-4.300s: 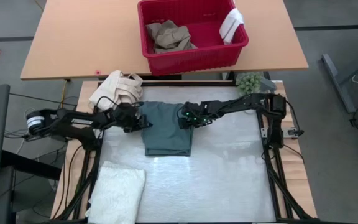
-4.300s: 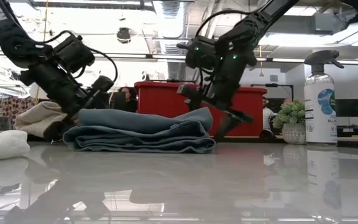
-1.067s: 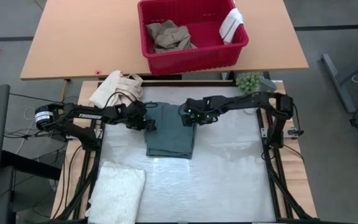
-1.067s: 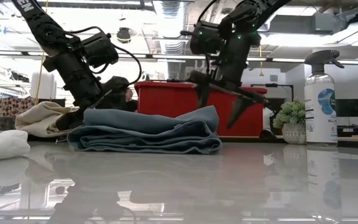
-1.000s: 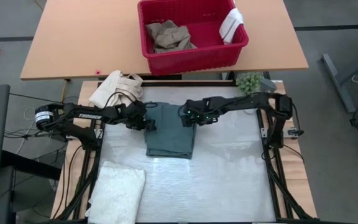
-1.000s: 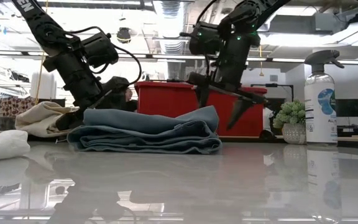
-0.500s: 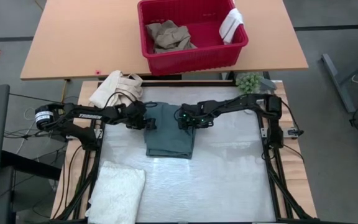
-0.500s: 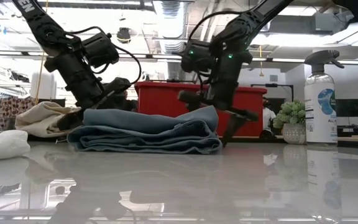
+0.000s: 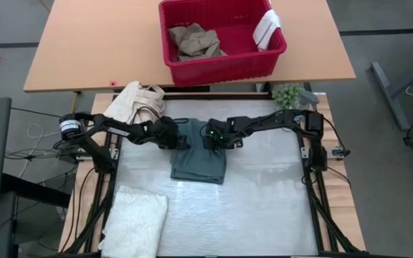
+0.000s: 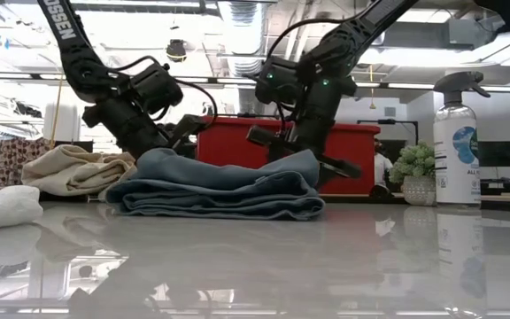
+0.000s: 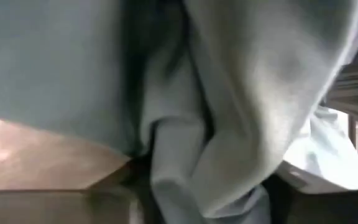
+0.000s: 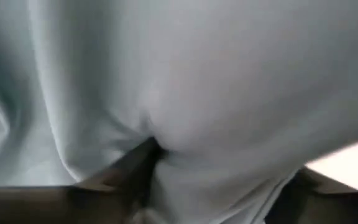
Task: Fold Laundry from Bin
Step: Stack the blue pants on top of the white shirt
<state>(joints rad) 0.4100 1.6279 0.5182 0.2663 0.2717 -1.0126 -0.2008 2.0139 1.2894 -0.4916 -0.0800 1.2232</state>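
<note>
A teal-green garment (image 9: 199, 159) lies folded in several layers on the table between my two grippers. My left gripper (image 9: 179, 141) is at its left edge, on the far half. My right gripper (image 9: 209, 137) is over its right part, also on the far half. Both have teal cloth between their fingers. In the low view the left end of the garment (image 10: 162, 168) stands humped up. The red bin (image 9: 267, 61) stands on the wooden table beyond, with tan trousers (image 9: 196, 41) inside and a white cloth (image 9: 267, 29) over its right rim. A white towel (image 9: 136, 222) lies folded at the near left. My left gripper has a bunched fold of the garment's left edge (image 11: 185, 155) between its two fingers (image 11: 135, 183), several layers thick. It comes slanting down from the table's left. The garment rests on the table. My right gripper has a bulge of the garment's top layers (image 12: 185, 124) between its fingers (image 12: 138, 165). It comes steeply from above, leaning from the table's right. The cloth puckers beside one finger and the garment stays on the table.
A cream canvas bundle with loop handles (image 9: 135, 104) lies just behind my left arm at the far left. A small green plant (image 9: 287, 94) and a spray bottle (image 10: 457, 142) stand at the far right. Bare table lies in front of the garment.
Both grippers have sunk onto the garment. My left one has also gone toward the table's right, into the garment's left edge. The garment has slid a little toward the right, and its left end has humped up.
</note>
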